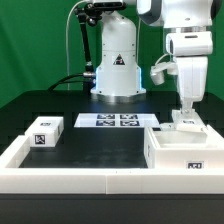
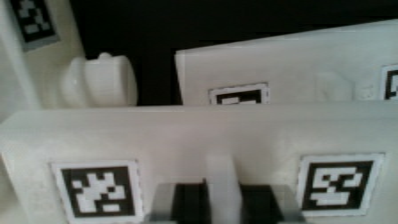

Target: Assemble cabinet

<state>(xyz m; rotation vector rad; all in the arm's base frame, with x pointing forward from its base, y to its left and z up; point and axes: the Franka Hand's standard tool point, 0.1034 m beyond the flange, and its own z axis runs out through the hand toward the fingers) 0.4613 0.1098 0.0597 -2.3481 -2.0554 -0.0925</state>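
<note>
— White plastic cabinet body (image 1: 170, 158) sits at the exterior view's right; the gripper (image 1: 187, 113) is low over a tagged panel (image 2: 196, 140) just behind it.
— Jaws?
— We cannot tell. We judge a loose hold would tilt the panel, jamming it.

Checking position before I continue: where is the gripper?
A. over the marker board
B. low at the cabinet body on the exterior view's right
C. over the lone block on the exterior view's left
B: the gripper hangs low at the cabinet body on the exterior view's right, away from the block and the marker board.
</note>
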